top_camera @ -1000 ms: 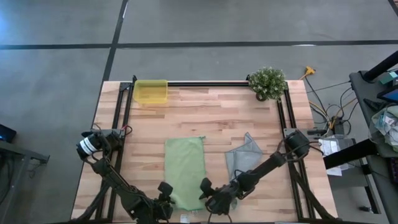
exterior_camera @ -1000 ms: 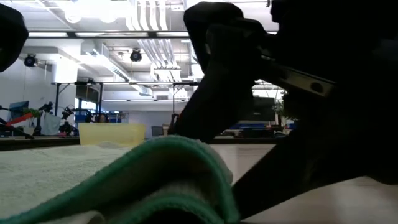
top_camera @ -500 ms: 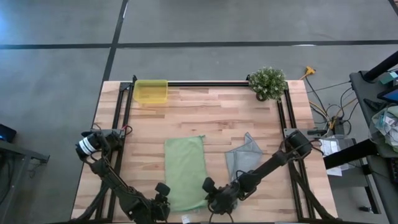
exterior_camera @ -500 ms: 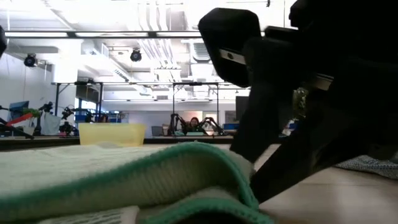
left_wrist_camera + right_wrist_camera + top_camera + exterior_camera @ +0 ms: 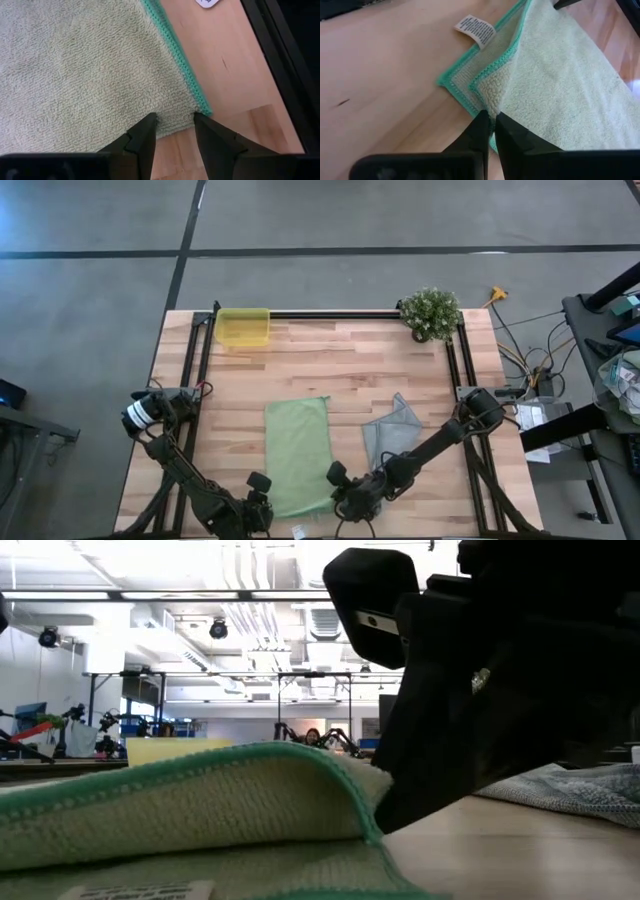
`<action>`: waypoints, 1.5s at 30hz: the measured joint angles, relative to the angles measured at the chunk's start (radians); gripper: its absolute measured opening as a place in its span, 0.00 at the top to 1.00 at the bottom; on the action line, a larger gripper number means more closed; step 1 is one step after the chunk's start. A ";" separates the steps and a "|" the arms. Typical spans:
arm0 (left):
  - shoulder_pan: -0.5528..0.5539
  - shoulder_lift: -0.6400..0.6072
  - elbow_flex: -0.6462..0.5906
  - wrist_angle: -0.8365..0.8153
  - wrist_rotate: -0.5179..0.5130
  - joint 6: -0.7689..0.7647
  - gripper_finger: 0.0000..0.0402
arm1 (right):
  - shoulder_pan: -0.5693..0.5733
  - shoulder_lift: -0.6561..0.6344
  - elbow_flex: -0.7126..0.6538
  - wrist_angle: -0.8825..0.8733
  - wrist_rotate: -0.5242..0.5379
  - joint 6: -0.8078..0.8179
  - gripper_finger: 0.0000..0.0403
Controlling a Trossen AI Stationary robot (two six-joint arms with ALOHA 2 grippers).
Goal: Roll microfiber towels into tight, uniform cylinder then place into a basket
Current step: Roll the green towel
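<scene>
Nearby, basket (image 5: 242,327) (yellow) holds nothing visible.

A light wooden desk (image 5: 330,370) edged by a black metal frame (image 5: 330,314) stands on grey floor (image 5: 300,230), with a small leafy potted plant (image 5: 431,313) at the far corner, well beyond the right hand (image 5: 338,502).

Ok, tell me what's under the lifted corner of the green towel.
Under the raised top layer of the light green towel, pinched by the right gripper, lies its lower folded layer with a white tag on the wooden table. Anything deeper inside the fold is covered.
</scene>
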 joint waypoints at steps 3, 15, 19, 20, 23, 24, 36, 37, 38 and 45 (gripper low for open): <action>0.000 -0.001 0.001 0.000 0.001 0.000 0.70 | 0.000 0.000 0.000 0.001 0.000 0.001 0.95; -0.001 -0.009 0.001 0.005 0.008 0.000 0.70 | 0.000 0.024 -0.001 0.013 -0.082 -0.003 0.90; -0.001 -0.009 0.001 0.005 0.007 0.000 0.70 | 0.000 0.028 -0.001 0.024 -0.084 -0.005 0.80; -0.001 -0.009 0.001 0.005 0.007 -0.001 0.70 | -0.001 0.028 -0.001 0.027 -0.084 -0.006 0.77; -0.001 -0.009 0.001 0.005 0.007 -0.001 0.70 | -0.002 0.030 -0.002 0.045 -0.087 -0.006 0.67; -0.002 -0.009 0.001 0.005 0.007 -0.001 0.70 | -0.002 0.030 -0.002 0.054 -0.092 -0.004 0.64; -0.005 -0.010 0.001 0.007 0.007 -0.002 0.70 | -0.015 0.096 0.001 0.156 -0.108 0.019 0.70; -0.005 -0.010 0.001 0.007 0.007 -0.002 0.70 | -0.016 0.099 0.001 0.159 -0.111 0.020 0.74; -0.006 -0.010 0.001 0.007 0.007 -0.002 0.70 | -0.016 0.100 0.001 0.159 -0.114 0.022 0.78; -0.010 -0.010 0.004 0.008 0.007 -0.002 0.70 | -0.017 0.074 -0.002 0.152 -0.114 0.006 0.96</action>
